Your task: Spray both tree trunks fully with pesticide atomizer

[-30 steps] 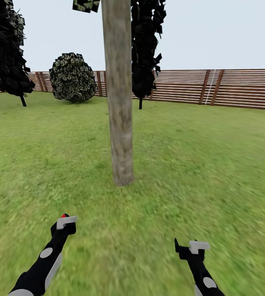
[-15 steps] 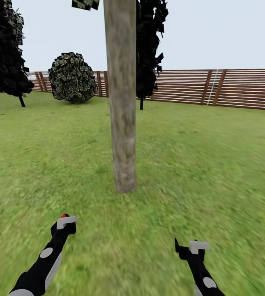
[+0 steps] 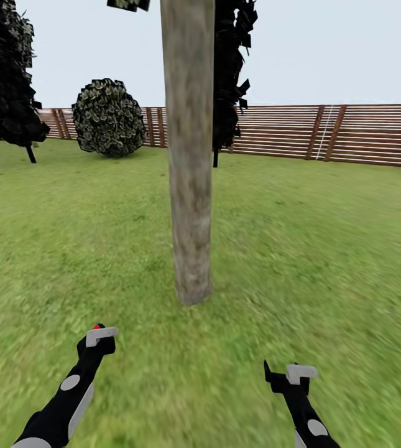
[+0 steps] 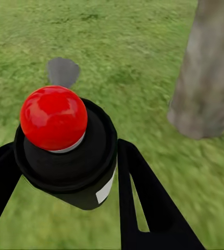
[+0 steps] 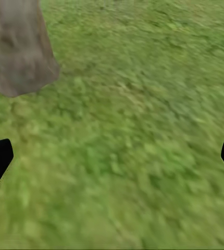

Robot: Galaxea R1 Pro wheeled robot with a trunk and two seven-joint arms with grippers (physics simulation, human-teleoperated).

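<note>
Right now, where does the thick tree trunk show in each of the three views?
Head view: the trunk rises up the middle, its base on the grass ahead of both arms.
Left wrist view: its base stands at the right edge, beyond the red-capped atomizer between the left fingers.
Right wrist view: its base sits in the upper left corner.
Shared landmark: the foot of the trunk, where it meets the grass.
</note>
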